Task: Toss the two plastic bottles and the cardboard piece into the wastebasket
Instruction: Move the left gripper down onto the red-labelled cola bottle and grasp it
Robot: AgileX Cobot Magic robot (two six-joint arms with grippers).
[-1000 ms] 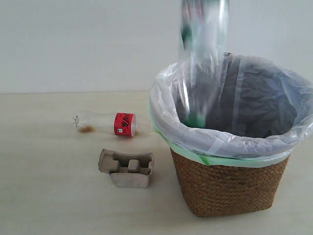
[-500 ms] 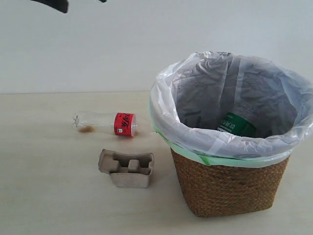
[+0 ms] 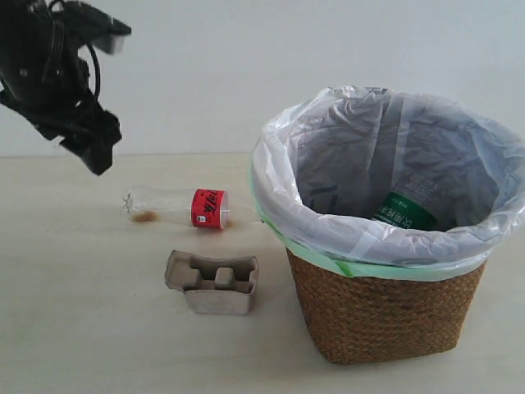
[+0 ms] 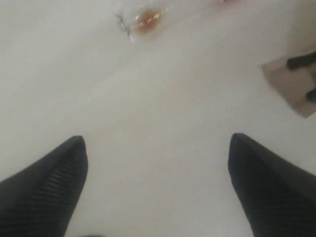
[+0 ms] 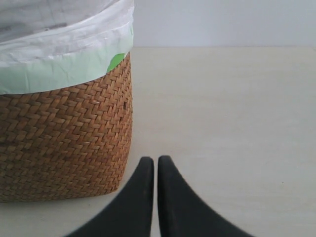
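The green-label bottle (image 3: 404, 212) lies inside the wicker wastebasket (image 3: 381, 312), which has a white bag liner. A clear bottle with a red label (image 3: 184, 207) lies on its side on the table, left of the basket; its end holding brown liquid (image 4: 145, 19) shows in the left wrist view. The beige cardboard piece (image 3: 213, 282) sits in front of that bottle, and its corner (image 4: 292, 85) shows in the left wrist view. My left gripper (image 3: 92, 148) hangs open and empty above the table's far left (image 4: 155, 148). My right gripper (image 5: 155, 160) is shut and empty, low beside the basket (image 5: 64, 143).
The pale wooden table (image 3: 82, 328) runs to a white wall behind. The basket stands at the right of the exterior view, with bare tabletop (image 5: 227, 108) beside it in the right wrist view.
The green-label bottle dropped into the wastebasket and settled there. My left arm swung away from above the basket to the upper left and came down into view.
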